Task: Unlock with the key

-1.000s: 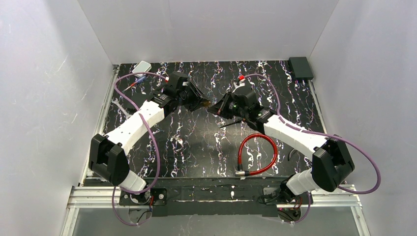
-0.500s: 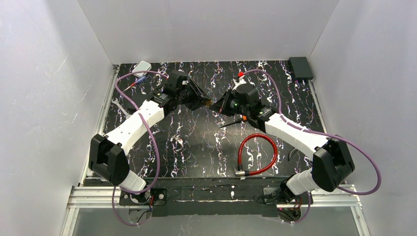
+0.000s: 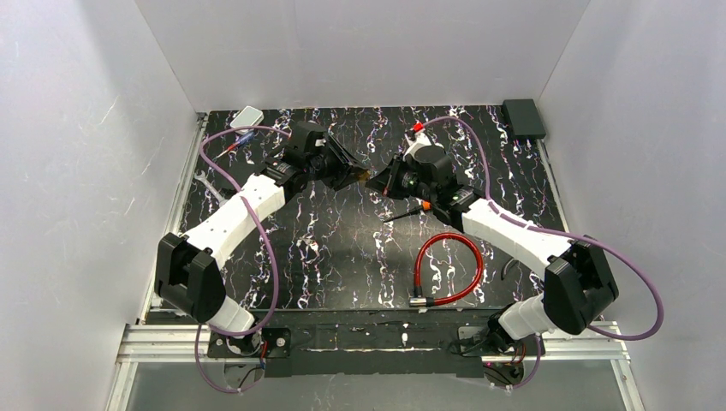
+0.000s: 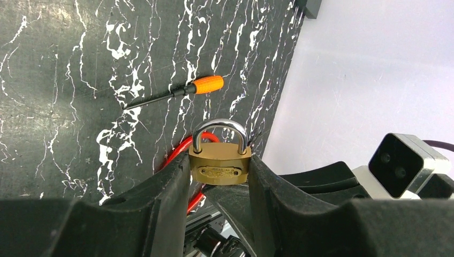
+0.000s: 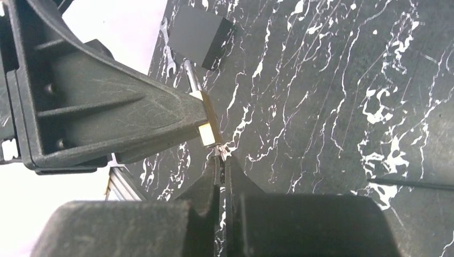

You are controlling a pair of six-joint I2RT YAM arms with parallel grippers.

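**A:** Why is the lock held up off the table?

**B:** The left gripper (image 3: 351, 176) pinches the brass padlock (image 4: 220, 163) by its sides, with the fingers spread only to the width of the body. The shackle is shut and points away from the wrist. I judge that this leaves the base, where a keyhole would sit, free for the other arm.

**A:** And the other arm?

**B:** The right gripper (image 5: 220, 160) has its fingers pressed together, and their tips touch the padlock's base. A tiny bright speck sits between them, too small to name.

**A:** Where is the screwdriver?

**B:** The screwdriver (image 4: 174, 92), with its orange handle and thin black shaft, lies flat on the marbled table (image 3: 342, 257). It is just near of the right gripper and neither arm touches it. Nearer and further right lies a red cable loop (image 3: 418, 270).

**A:** Any writing?

**B:** There is an embossed oval plate on the padlock's face, but its lettering is too blurred to read. I see no other writing.
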